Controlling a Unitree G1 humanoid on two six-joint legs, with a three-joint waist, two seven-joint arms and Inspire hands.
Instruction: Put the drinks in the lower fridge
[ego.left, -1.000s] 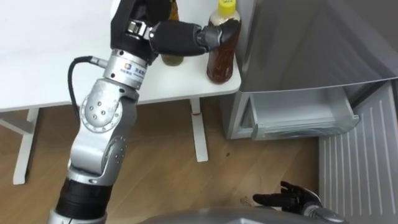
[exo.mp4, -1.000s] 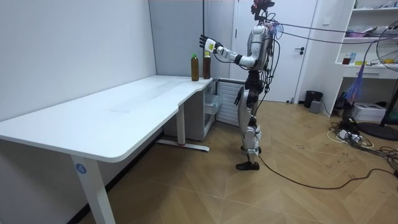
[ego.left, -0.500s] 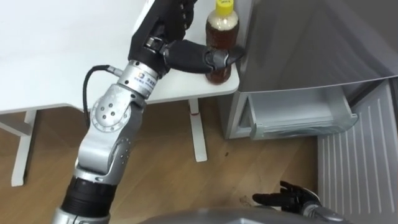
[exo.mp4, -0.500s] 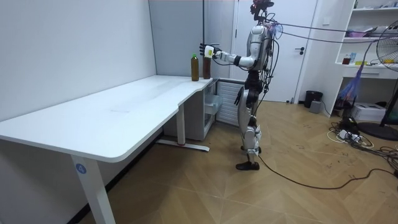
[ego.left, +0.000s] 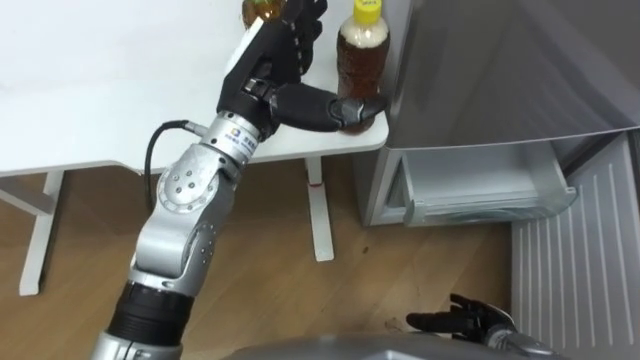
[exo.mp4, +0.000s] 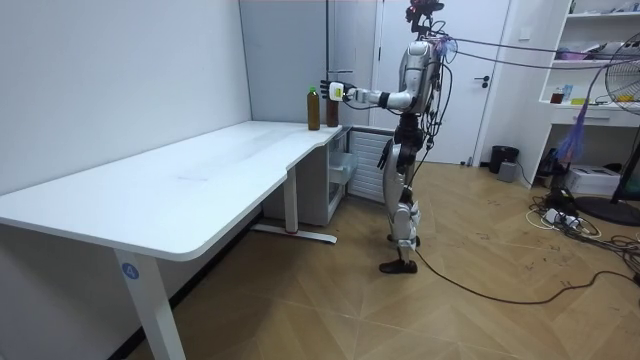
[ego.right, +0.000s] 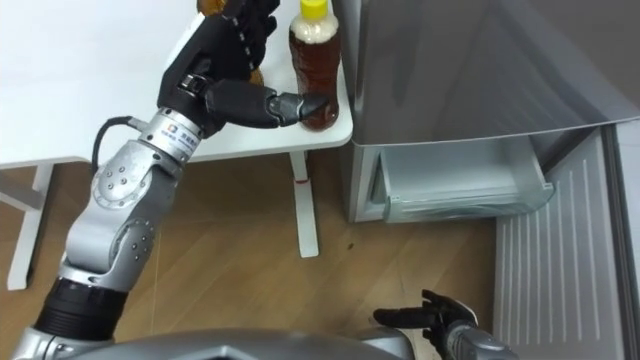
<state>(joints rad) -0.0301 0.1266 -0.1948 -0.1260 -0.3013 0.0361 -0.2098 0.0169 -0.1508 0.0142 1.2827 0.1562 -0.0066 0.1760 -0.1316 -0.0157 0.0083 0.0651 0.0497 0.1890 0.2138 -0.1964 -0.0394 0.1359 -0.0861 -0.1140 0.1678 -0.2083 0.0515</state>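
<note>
My left hand (ego.left: 268, 68) is unclenched, thumb touching the bottle (ego.left: 365, 62) at the table's (ego.left: 100, 100) corner; probably full, heavy, slick: grasp mid-body.

Second bottle (ego.left: 256, 10): cut by the top edge, mostly behind left hand (ego.left: 265, 65). Yellow-cap bottle (ego.left: 361, 58): lower part partly hidden by the thumb, contact of the other fingers unclear. Right hand (ego.left: 468, 322): wrist cut by the bottom edge. Fridge (ego.left: 500, 70) runs off top and right. Room view: bottles too small for detail.
</note>
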